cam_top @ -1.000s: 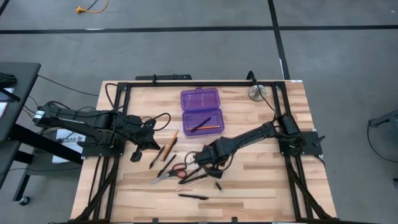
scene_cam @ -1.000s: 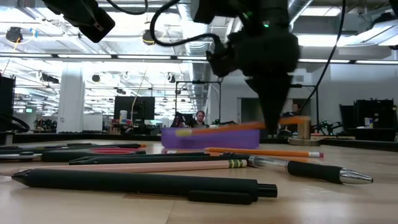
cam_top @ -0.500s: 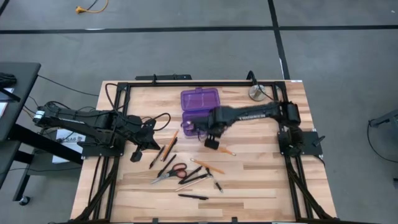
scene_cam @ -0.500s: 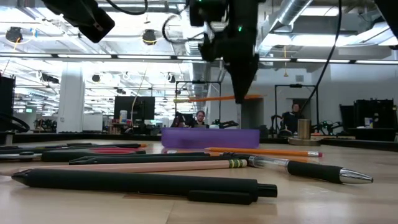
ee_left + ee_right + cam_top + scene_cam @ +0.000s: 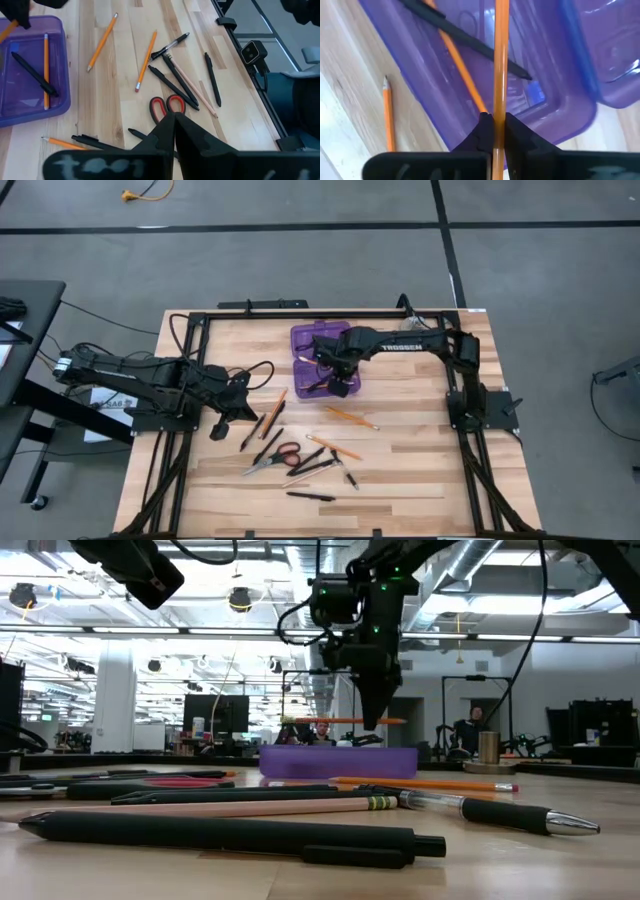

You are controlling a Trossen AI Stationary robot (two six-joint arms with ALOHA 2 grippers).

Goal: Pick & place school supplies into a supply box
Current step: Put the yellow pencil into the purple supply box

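An orange pencil (image 5: pixel 500 60) is clamped between the two dark fingers of the right pincer (image 5: pixel 493 131), which hangs above the open tray of the purple pencil case (image 5: pixel 322 352) near the far middle of the tabletop (image 5: pixel 420 450); in the low view the pencil (image 5: pixel 345 721) lies level in the air above the case (image 5: pixel 338 761), held below the right pincer (image 5: pixel 372 712). The case's tray already holds another orange pencil (image 5: pixel 458 67) and a black pen (image 5: pixel 465 37) lying crossed over it, and its hinged lid lies open flat on the far side of the tray. In the high view the right pincer (image 5: pixel 334 380) sits over the tray's near edge, its arm reaching in from the right side of the tabletop. Just beside the case on the wood lies a loose orange pencil (image 5: pixel 351 417), and nearer the front edge a cluster of supplies rests: the red-handled scissors (image 5: pixel 274 460), several black pens (image 5: pixel 313 468), another orange pencil (image 5: pixel 334 447) and, apart at the front, a single black pen (image 5: pixel 310 496). One more pencil lies left of the case. The left pincer (image 5: pixel 220 427) waits over the left part of the tabletop, its fingers pressed together on nothing, as its wrist view shows (image 5: pixel 173 131). A round silver metal disc (image 5: pixel 412 329) stands at the far right corner.
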